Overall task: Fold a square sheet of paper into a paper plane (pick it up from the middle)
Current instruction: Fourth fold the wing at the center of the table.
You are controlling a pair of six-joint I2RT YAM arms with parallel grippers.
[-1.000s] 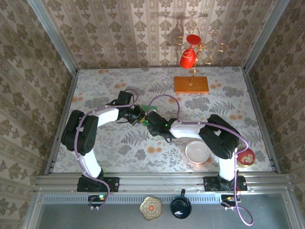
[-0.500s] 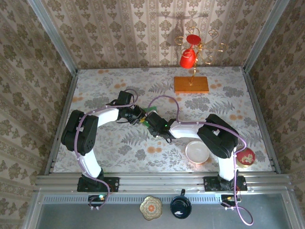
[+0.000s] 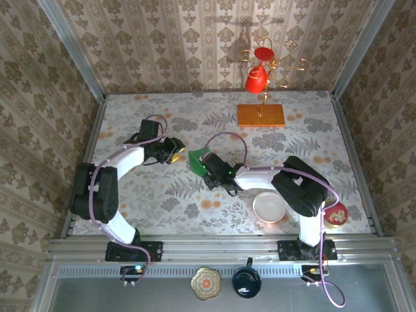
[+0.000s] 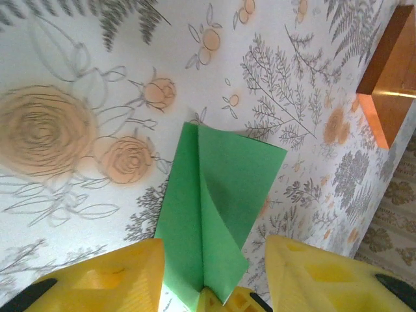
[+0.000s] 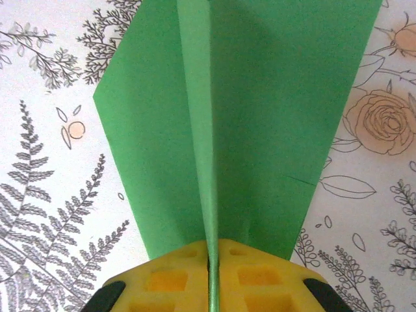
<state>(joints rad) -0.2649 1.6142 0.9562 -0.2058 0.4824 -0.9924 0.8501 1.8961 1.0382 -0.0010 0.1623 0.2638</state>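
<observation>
Green, thin, half-folded paper sheet (image 5: pixel 273 117) is sitting mid-way across the floral worktop (image 5: pixel 52 214); my right hand (image 5: pixel 211 257) is pinching its centre ridge tight, probably setting the crease. My left hand (image 4: pixel 214 260) is straddling its other end, part-open, gripping nothing.

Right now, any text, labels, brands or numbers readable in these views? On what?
None readable.
The green paper is plain.
The wooden slab and the white bowl carry no print that I can make out.
The tablecloth has a flower-and-fern pattern, no lettering.
</observation>
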